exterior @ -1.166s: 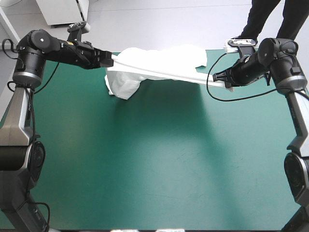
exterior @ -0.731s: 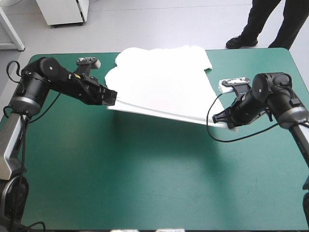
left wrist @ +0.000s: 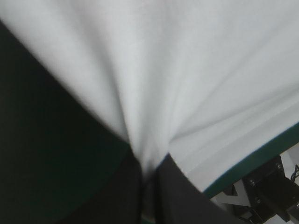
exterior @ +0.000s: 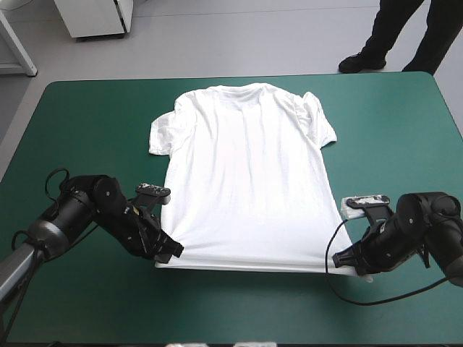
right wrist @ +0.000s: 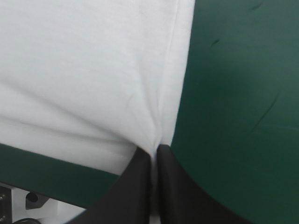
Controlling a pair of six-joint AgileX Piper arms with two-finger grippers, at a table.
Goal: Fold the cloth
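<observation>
the white t-shirt [exterior: 246,181] lies spread out flat on the teal-green cover [exterior: 87,116], about in the middle of the table, collar toward the far edge and hem toward the near one, a short sleeve lying out to either side. the cloth looks smooth over most of its length, with a few soft wrinkles by the right sleeve. down at the near end each arm has a corner of the hem. the left gripper [exterior: 168,253] sits low at the hem's left corner, the right gripper [exterior: 346,259] low at its right corner, and the hem runs in a straight, taut line between them with a thin shadow under it. from the left wrist the left gripper [left wrist: 147,170] has its black fingers [left wrist: 124,196] all but closed, only a sliver of white cloth between them, and the t-shirt [left wrist: 163,70] fans away from that pinch in long creases, with the cover dark on one side. from the right wrist it is much the same: the right gripper [right wrist: 153,156] is nipped nearly together on the fabric, its black fingers [right wrist: 135,186] meeting in a point, and the stitched edge of the t-shirt [right wrist: 84,70] runs straight into the pinch, bare cover just beside it. neither gripper touches anything but the shirt as far as i can see.
</observation>
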